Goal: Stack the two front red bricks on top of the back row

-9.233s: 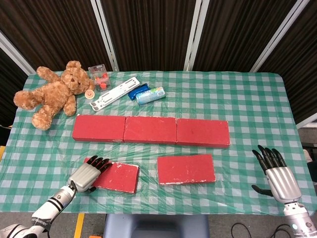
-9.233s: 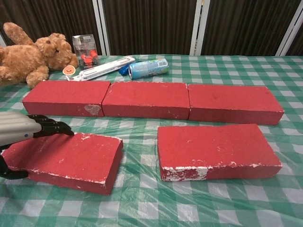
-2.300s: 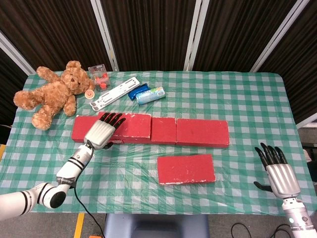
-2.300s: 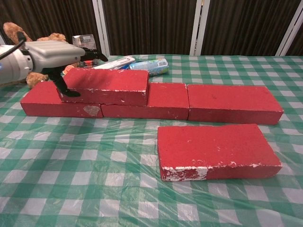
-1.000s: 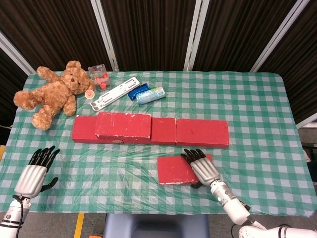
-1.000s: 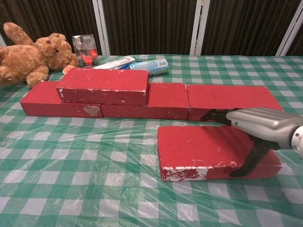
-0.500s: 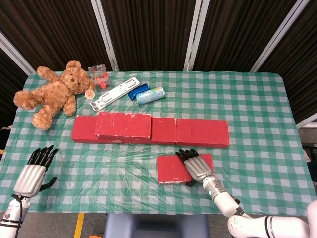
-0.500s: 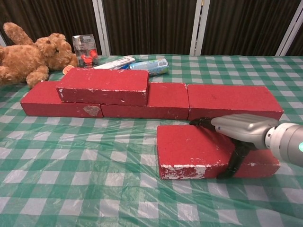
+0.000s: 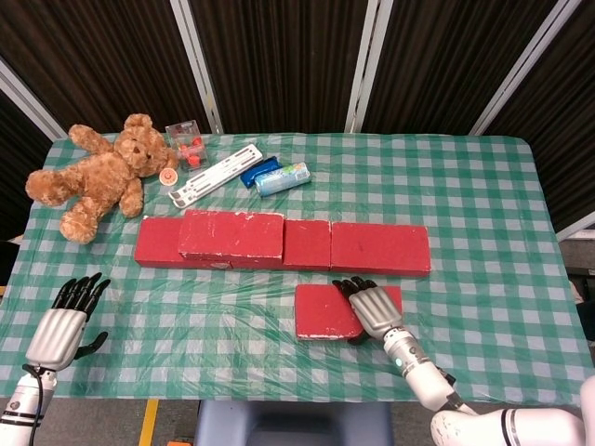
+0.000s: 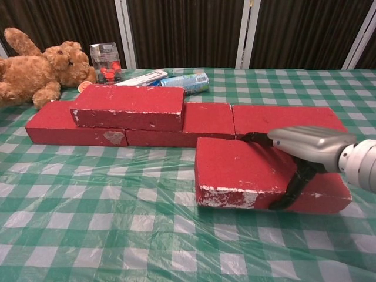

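Note:
Three red bricks form the back row (image 9: pixel 381 249) (image 10: pixel 289 119). Another red brick (image 9: pixel 232 234) (image 10: pixel 129 106) lies stacked across the row's left and middle bricks. The front red brick (image 9: pixel 323 311) (image 10: pixel 241 172) is raised a little off the cloth, just in front of the row's right half. My right hand (image 9: pixel 375 308) (image 10: pixel 306 148) grips its right part, with fingers over the top and the thumb on the near face. My left hand (image 9: pixel 63 322) hovers open near the front left table edge, holding nothing; the chest view does not show it.
A teddy bear (image 9: pixel 98 177) (image 10: pixel 41 70) lies at the back left. Beside it are a clear packet with orange pieces (image 9: pixel 186 141) (image 10: pixel 106 61), a white strip (image 9: pixel 216 173) and a blue-green can (image 9: pixel 282 177) (image 10: pixel 185 84). Clear plastic covers the green checked cloth (image 9: pixel 483 204).
My right hand has closed on the front brick, lifted it off the cloth and carried it slightly toward the back row. The left hand has moved to the front left.

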